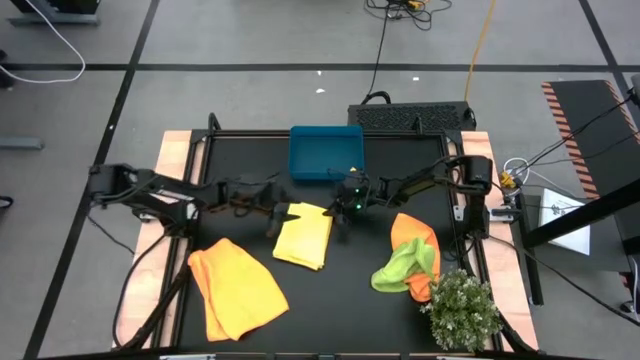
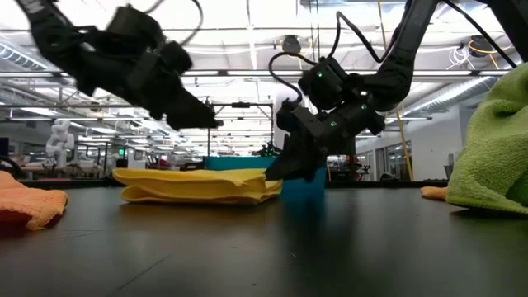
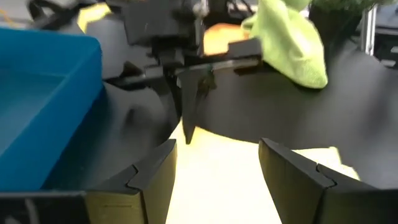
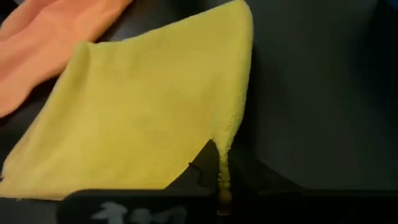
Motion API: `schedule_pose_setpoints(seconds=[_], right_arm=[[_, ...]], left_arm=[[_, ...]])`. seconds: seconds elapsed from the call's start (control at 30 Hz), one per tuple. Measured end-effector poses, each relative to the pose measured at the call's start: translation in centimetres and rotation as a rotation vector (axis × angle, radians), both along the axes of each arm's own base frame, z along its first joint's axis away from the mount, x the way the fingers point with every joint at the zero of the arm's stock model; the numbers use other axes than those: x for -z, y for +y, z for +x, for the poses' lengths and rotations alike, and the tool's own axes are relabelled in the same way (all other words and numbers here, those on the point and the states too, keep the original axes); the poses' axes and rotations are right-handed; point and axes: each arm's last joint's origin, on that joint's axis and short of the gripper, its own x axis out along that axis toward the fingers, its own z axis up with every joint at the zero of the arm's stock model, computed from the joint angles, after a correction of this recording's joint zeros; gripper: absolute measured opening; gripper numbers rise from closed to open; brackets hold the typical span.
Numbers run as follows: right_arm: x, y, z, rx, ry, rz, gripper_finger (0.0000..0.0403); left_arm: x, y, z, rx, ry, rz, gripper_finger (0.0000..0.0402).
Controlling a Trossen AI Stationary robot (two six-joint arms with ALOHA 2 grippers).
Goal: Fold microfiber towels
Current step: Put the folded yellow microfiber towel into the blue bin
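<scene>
black tabletop, mid-fold: the right gripper (image 1: 345, 212) pinches the pale yellow towel (image 1: 305, 234) by its corner beside the teal tray (image 1: 325, 150), apparently to lift it over; the left gripper (image 1: 272, 215) hovers unclenched at the opposite edge.

Grey floor (image 1: 250, 40) with dark seams; cables (image 1: 400, 10) trail far side; bright ceiling lights (image 2: 247, 16) overhead.

Bare table (image 1: 340, 290) between yellow towel (image 1: 304, 236) and green towel (image 1: 406, 266): passable. Teal tray (image 1: 325, 152) blocks behind, plant (image 1: 462, 308) blocks the near right corner, orange towel (image 1: 236, 288) fills near left.
</scene>
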Motion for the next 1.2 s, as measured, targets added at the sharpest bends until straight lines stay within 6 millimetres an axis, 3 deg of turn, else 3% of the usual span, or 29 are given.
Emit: schedule_pose_setpoints(seconds=[0.33, 0.63, 0.87, 1.2], right_arm=[[-1.9, 1.5, 0.2, -0.078, -0.057, -0.072, 0.0001], [-2.9, 2.1, 0.2, -0.100, -0.089, -0.090, 0.0001], [-2.9, 2.1, 0.2, -0.100, -0.084, -0.089, 0.0000], [-2.9, 2.1, 0.2, -0.099, -0.083, -0.089, 0.0000]], left_arm=[[-0.2, 3.4, 3.3, 0.045, 0.154, -0.045, 0.0230], [1.0, 4.0, 6.6, 0.189, 0.209, -0.114, 0.0230], [1.8, 3.8, 6.8, 0.228, 0.322, -0.126, 0.0230], [2.0, 3.6, 6.7, 0.249, 0.336, -0.121, 0.0224]])
